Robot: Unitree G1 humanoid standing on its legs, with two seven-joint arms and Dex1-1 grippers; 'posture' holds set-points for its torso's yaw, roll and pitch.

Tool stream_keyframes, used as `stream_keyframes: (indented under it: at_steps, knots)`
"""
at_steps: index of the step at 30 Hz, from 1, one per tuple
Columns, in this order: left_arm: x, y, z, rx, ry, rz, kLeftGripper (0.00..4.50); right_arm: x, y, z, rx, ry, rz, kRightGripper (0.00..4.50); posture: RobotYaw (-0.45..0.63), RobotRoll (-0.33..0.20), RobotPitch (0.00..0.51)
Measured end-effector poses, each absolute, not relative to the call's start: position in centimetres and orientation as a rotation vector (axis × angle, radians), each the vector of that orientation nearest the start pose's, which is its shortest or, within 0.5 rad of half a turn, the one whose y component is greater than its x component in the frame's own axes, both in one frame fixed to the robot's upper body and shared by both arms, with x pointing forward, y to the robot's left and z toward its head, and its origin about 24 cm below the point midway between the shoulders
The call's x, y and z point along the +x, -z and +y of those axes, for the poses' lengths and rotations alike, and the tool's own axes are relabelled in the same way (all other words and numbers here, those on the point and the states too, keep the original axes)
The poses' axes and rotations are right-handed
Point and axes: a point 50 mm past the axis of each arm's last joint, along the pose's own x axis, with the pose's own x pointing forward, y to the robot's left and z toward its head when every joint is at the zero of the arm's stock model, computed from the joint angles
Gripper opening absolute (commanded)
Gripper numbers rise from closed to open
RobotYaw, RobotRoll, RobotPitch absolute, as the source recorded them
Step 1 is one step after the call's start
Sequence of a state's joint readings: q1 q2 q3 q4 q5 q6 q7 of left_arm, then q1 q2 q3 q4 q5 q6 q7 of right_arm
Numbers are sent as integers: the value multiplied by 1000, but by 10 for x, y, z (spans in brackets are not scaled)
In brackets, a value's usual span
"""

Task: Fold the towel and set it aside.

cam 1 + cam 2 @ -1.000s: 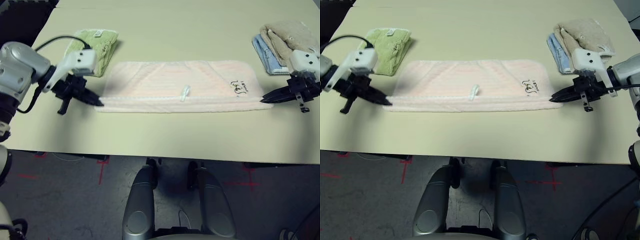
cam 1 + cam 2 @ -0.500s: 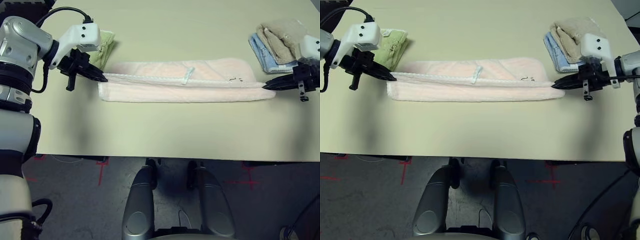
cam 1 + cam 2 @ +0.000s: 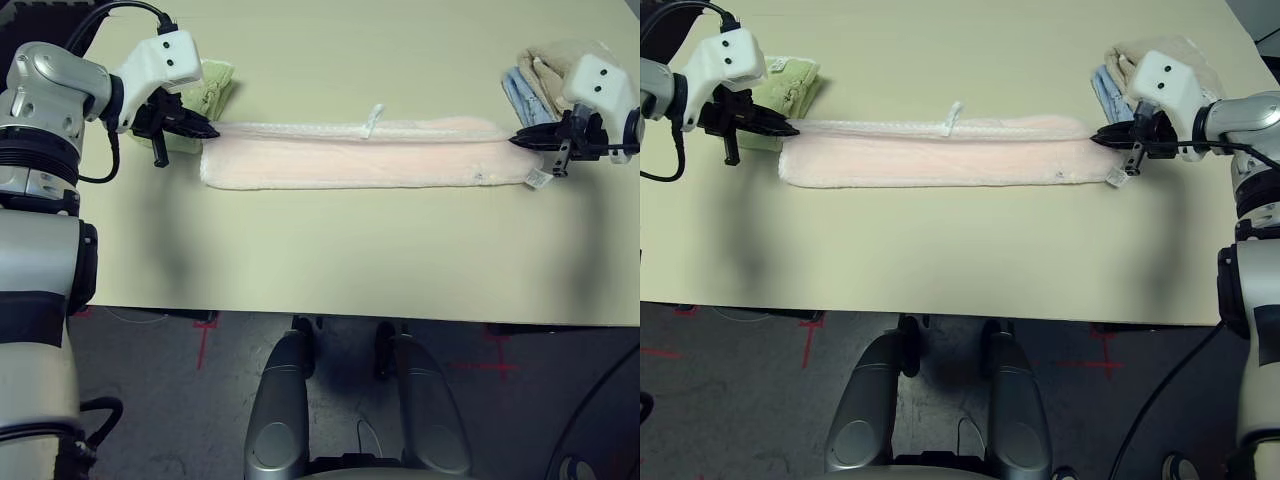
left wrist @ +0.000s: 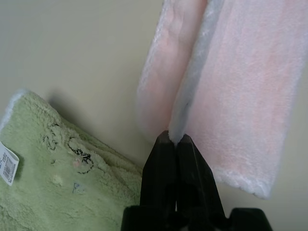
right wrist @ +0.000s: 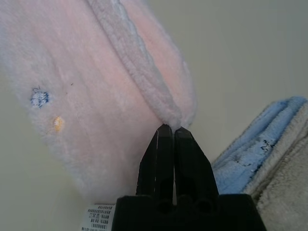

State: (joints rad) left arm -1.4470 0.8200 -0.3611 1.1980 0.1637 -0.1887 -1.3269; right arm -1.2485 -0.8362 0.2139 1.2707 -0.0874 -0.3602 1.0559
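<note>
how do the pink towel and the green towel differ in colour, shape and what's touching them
The pink towel is pale pink; the green towel is light green. The pink towel lies in a long strip, the green towel in a compact folded bundle. Both grippers pinch the pink towel's edge; neither grips the green towel. Both towels are fluffy and lie on the table.

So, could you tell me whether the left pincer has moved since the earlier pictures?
Yes: the left pincer has moved away from the robot, farther from the near edge of the table.
</note>
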Motion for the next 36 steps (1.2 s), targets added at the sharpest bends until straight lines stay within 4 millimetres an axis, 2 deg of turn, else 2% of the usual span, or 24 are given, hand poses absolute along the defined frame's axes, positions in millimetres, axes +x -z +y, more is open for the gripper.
stream_keyframes:
  at_steps: [8, 13, 19, 36]
  knots:
    - [375, -292, 263, 1011, 812, 330, 29, 382, -239, -278, -882, -622, 144, 0, 38, 0, 318]
    - [374, -290, 266, 1011, 816, 353, 29, 390, -250, -265, -907, -585, 95, 0, 45, 0, 316]
    - [374, -289, 268, 1005, 809, 352, 29, 393, -255, -258, -927, -563, 69, 0, 46, 0, 314]
    - [378, -287, 264, 1004, 779, 308, 29, 392, -255, -262, -925, -569, 118, 0, 38, 0, 318]
